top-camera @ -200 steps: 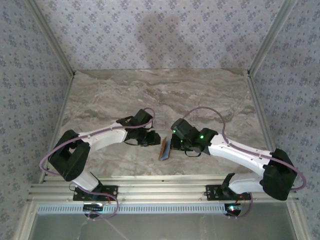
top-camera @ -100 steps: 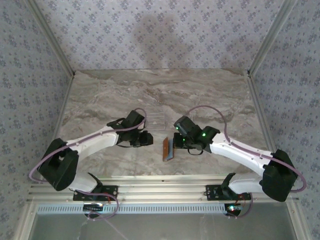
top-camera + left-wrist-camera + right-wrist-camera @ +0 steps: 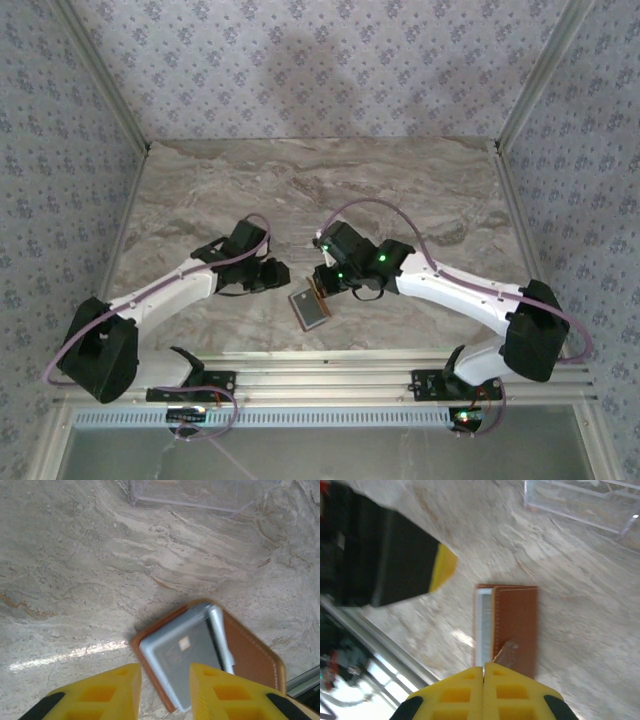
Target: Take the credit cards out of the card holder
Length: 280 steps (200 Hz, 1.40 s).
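Care is called for with the card holder (image 3: 250,655), which is held up with grey-blue lining (image 3: 190,652) showing, just ahead of the left pincer (image 3: 164,682), held slightly apart and empty, and with its brown edge between the tips of the right pincer (image 3: 484,672), pressed nearly shut on it. The brown cover is best pinned by the shut pincer while a card edge is nipped squarely and drawn out flat. No brand or writing can be read; credit cards cannot be told from that lining.
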Tool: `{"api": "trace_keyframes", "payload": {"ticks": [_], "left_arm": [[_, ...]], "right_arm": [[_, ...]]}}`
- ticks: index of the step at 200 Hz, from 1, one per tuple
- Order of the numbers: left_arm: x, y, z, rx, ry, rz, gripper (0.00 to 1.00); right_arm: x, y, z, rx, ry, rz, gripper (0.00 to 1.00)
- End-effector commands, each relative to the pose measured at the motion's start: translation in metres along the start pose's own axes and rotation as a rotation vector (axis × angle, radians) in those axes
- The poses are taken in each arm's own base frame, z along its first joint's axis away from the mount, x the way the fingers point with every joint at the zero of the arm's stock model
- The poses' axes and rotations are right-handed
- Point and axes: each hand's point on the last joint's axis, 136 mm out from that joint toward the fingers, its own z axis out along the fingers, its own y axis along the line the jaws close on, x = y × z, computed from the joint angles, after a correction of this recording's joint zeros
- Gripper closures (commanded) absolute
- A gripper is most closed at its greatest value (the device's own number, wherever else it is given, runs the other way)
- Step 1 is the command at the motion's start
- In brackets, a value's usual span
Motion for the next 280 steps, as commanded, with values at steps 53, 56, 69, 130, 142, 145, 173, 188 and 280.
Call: {"api": "trace_keyframes", "payload": {"ticks": [53, 56, 69, 130, 142, 145, 173, 188, 280], "left_arm": [[-0.022, -0.032, 0.022, 0.096, 0.029, 0.171, 0.67], [-0.023, -0.032, 0.022, 0.097, 0.028, 0.174, 0.67], [-0.021, -0.034, 0.026, 0.105, 0.037, 0.19, 0.67], [0.017, -0.029, 0.03, -0.004, 0.096, 0.105, 0.67], [0.025, -0.031, 0.031, -0.011, 0.105, 0.085, 0.67], [0.026, -0.031, 0.031, -0.012, 0.104, 0.081, 0.67], [0.033, -0.039, 0.032, -0.018, 0.099, 0.052, 0.67], [0.035, -0.045, 0.034, -0.005, 0.1, 0.051, 0.66], [0.055, -0.035, 0.071, -0.058, 0.197, 0.06, 0.76]], "right_arm": [[0.015, -0.048, 0.005, 0.173, 0.059, -0.635, 1.0], [0.009, -0.048, 0.006, 0.172, 0.038, -0.643, 1.0], [0.002, -0.06, 0.007, 0.196, 0.026, -0.649, 1.0], [0.023, -0.094, 0.0, 0.163, 0.063, -0.302, 1.0], [0.036, -0.098, 0.001, 0.16, 0.077, -0.214, 1.0], [0.038, -0.099, 0.002, 0.16, 0.079, -0.193, 1.0], [0.062, -0.111, 0.006, 0.189, 0.084, 0.011, 1.0], [0.072, -0.112, 0.009, 0.189, 0.083, 0.081, 1.0], [0.075, -0.124, 0.004, 0.267, 0.026, 0.189, 0.75]]}}
